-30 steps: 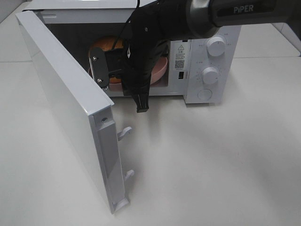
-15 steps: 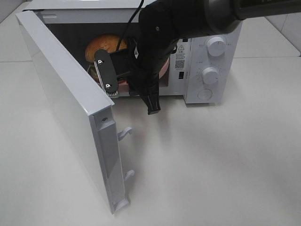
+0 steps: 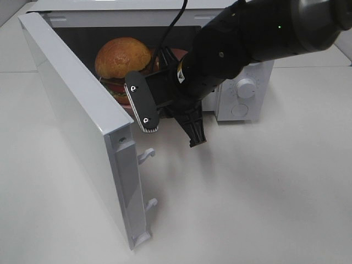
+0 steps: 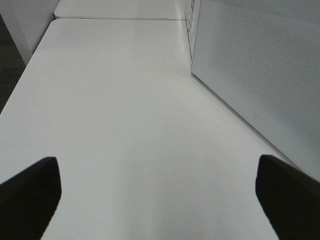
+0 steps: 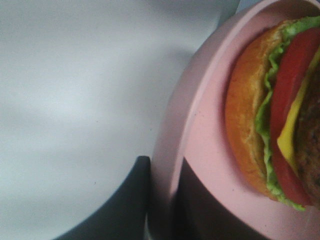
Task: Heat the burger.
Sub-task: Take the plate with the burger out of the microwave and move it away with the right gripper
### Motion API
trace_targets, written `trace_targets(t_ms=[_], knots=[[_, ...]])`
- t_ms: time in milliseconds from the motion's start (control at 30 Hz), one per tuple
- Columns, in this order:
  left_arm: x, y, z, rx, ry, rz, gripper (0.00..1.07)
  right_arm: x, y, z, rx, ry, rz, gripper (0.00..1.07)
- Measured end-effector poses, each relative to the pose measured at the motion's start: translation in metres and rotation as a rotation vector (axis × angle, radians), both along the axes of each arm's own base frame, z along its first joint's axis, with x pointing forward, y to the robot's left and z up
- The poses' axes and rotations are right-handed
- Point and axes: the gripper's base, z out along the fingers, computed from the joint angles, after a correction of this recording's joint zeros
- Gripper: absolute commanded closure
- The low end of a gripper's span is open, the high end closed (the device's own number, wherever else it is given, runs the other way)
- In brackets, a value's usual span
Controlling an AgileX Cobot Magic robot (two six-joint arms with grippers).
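Spreading wide and bare toward six o'clock, the white table (image 3: 258,198) leaves open room; the microwave (image 3: 242,96) at twelve stands with its door (image 3: 82,126) swung out; right fingers (image 5: 142,200) clamp the pink plate (image 5: 200,145) carrying the burger (image 3: 122,58) at the cavity mouth; left fingers (image 4: 30,192) spread apart, empty.

Surface: white table (image 3: 275,187)
On it: white microwave (image 3: 242,88), door (image 3: 82,126) open, standing at far edge
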Motion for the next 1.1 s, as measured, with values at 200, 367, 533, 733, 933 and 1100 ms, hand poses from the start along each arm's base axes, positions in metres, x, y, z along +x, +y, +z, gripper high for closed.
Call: trace_targets(t_ms=[200, 367, 533, 733, 933, 1100], knots=[[0.0, 0.0, 0.0, 0.0, 0.0, 0.0, 0.09, -0.014, -0.01, -0.001, 0.022, -0.021, 0.024, 1.07], [0.0, 0.0, 0.0, 0.0, 0.0, 0.0, 0.09, -0.028, -0.021, -0.006, 0.021, -0.017, 0.037, 1.07], [0.0, 0.0, 0.0, 0.0, 0.0, 0.0, 0.09, -0.042, -0.032, -0.006, 0.027, -0.015, 0.044, 1.07], [0.0, 0.0, 0.0, 0.0, 0.0, 0.0, 0.09, -0.064, -0.049, -0.001, 0.061, -0.007, 0.025, 1.07], [0.0, 0.0, 0.0, 0.0, 0.0, 0.0, 0.09, -0.08, -0.065, 0.005, 0.088, -0.008, -0.006, 1.07], [0.0, 0.0, 0.0, 0.0, 0.0, 0.0, 0.09, -0.094, -0.077, 0.012, 0.114, -0.014, -0.024, 1.07]])
